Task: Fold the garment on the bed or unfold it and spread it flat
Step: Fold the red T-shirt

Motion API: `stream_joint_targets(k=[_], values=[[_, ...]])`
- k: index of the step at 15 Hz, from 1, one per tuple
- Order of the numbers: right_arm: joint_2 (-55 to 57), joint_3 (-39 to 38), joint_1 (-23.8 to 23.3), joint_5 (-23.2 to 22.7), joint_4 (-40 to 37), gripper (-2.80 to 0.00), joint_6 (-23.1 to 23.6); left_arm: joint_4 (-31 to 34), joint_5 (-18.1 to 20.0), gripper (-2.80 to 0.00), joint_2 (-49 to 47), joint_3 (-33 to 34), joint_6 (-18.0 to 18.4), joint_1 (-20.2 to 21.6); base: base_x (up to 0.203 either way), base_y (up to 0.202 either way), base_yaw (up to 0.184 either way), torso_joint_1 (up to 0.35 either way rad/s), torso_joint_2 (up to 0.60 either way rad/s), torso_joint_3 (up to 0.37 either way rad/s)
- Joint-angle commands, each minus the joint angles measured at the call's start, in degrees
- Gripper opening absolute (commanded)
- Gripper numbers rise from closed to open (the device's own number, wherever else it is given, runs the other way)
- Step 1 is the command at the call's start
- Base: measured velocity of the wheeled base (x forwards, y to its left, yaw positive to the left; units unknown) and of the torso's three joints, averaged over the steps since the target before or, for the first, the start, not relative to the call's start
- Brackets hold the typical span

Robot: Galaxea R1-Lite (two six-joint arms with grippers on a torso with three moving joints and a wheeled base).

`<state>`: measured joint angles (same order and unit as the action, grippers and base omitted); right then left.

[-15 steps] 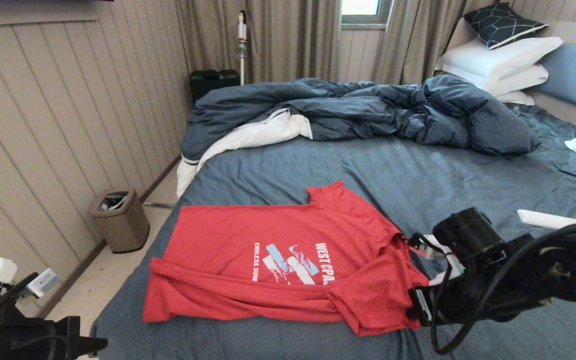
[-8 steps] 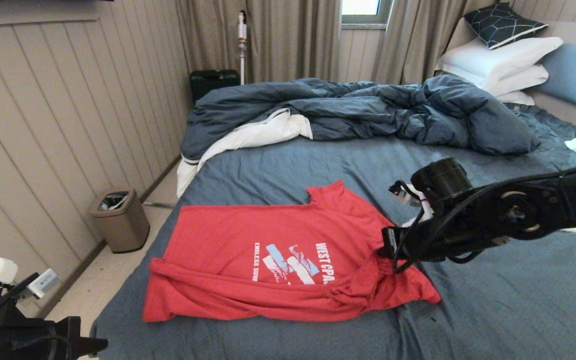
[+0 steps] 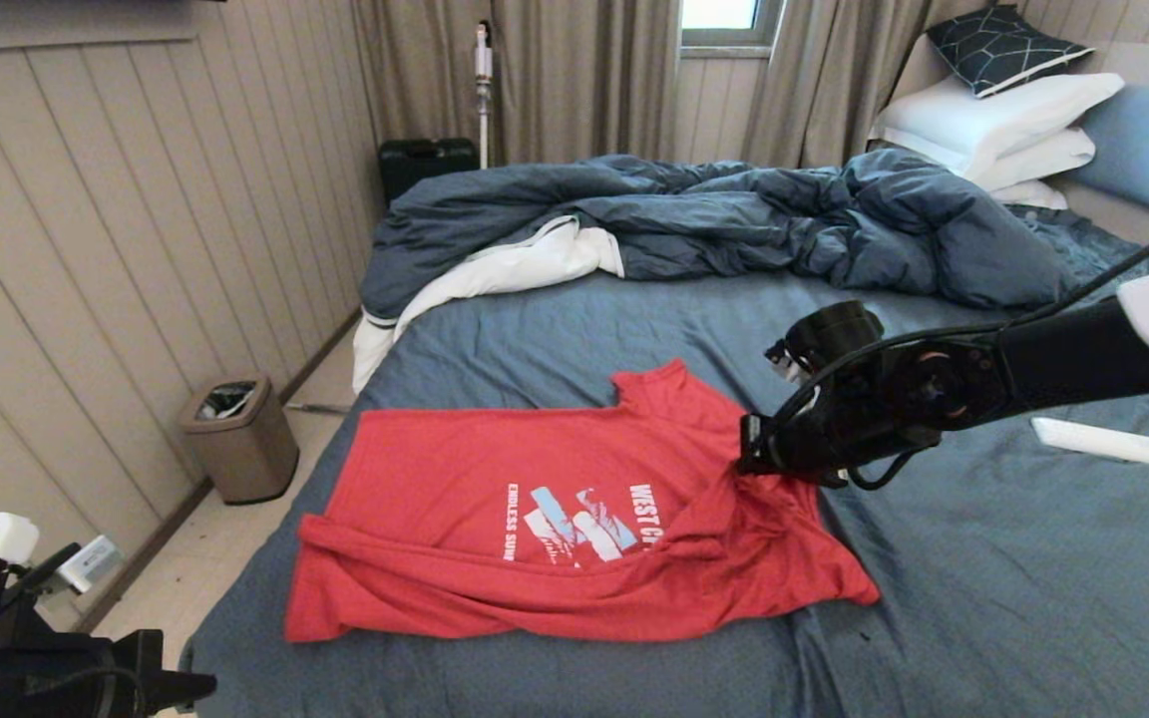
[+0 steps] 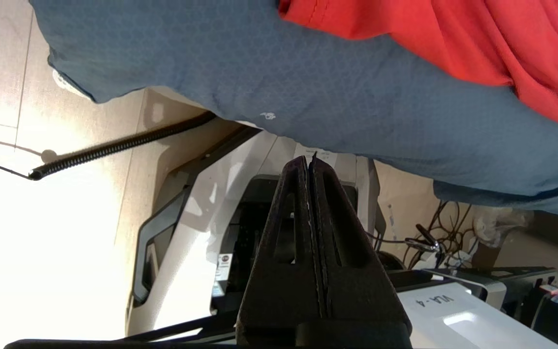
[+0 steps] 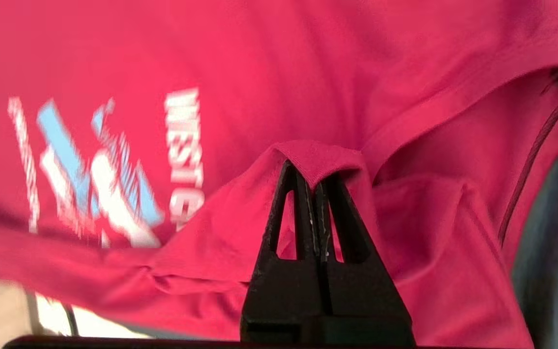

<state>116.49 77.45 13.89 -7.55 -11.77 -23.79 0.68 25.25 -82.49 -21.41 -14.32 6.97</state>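
The red T-shirt garment lies on the near left part of the bed, chest print up, its near edge rolled over and its right side bunched. My right gripper hangs just above the shirt's right side, shut on a pinched ridge of red cloth, and a lifted flap covers the end of the "WEST COAST" lettering. My left gripper is parked low off the bed's near left corner, shut on nothing; the shirt's edge shows beyond it.
A rumpled dark blue duvet lies across the far side of the bed, with white pillows stacked at the headboard. A small white object rests on the sheet at right. A bin stands on the floor at left.
My right arm has swung from the near right toward the far left, dragging the shirt's right side up and over toward the chest print. The left arm has stayed put.
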Motion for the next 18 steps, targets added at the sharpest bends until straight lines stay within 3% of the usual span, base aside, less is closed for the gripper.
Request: stream_joint_targets(k=[1, 8, 15, 16, 18], values=[[2.5, 1.6, -0.4, 0.3, 0.0, -2.8, -1.3, -0.2, 0.2, -2.8, -0.1, 0.0, -0.1, 0.1, 0.0, 0.0, 0.0, 0.0, 0.0, 0.0], [6.2, 8.9, -1.0, 3.2, 0.0, -2.8, -6.1, -1.7, 0.2, -2.8, -0.4, 0.3, -0.3, 0.1, 0.0, 0.0, 0.0, 0.0, 0.0, 0.0], [6.8, 8.7, -1.6, 3.5, -0.1, -2.8, -6.4, -1.7, 0.2, -2.8, -0.6, 0.4, -0.2, 0.1, 0.0, 0.0, 0.0, 0.0, 0.0, 0.0], [6.7, 8.2, -1.6, 3.5, -0.1, 0.0, -6.0, -1.6, 0.2, -2.8, -0.6, 0.4, -0.2, 0.1, 0.0, 0.0, 0.0, 0.0, 0.0, 0.0], [6.4, 8.1, -1.6, 3.4, -0.1, 0.0, -5.9, -1.6, 0.2, -2.8, -0.6, 0.4, -0.2, 0.1, 0.0, 0.0, 0.0, 0.0, 0.0, 0.0]])
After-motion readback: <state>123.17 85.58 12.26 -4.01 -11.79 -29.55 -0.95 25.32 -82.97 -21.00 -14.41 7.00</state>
